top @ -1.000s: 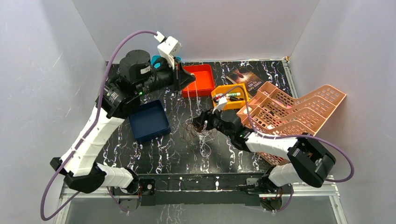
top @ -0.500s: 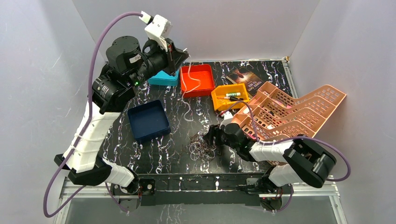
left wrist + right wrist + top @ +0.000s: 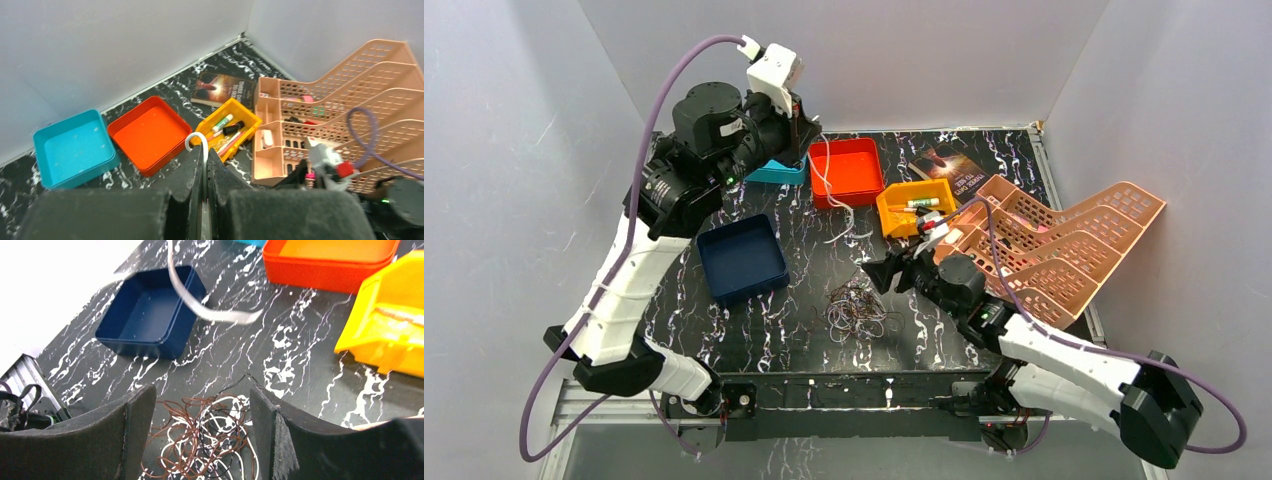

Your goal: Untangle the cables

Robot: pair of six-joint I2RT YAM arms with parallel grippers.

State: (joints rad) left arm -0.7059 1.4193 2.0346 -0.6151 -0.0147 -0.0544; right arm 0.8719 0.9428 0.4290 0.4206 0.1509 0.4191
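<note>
Since the white cable (image 3: 215, 315) pinched tight in the left gripper (image 3: 204, 150) seems to hang clear of the tangle (image 3: 202, 440), I'd lay it well aside (right gripper (image 3: 202, 392) gapes empty above).

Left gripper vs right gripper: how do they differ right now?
Jaws: the left gripper is shut, pinching a white cable; the right gripper stands open and empty.
Position: the left gripper is raised at the back near the red tray; the right gripper sits low, close to the tangle of cables mid-table.
Both are black and of the same build.
</note>
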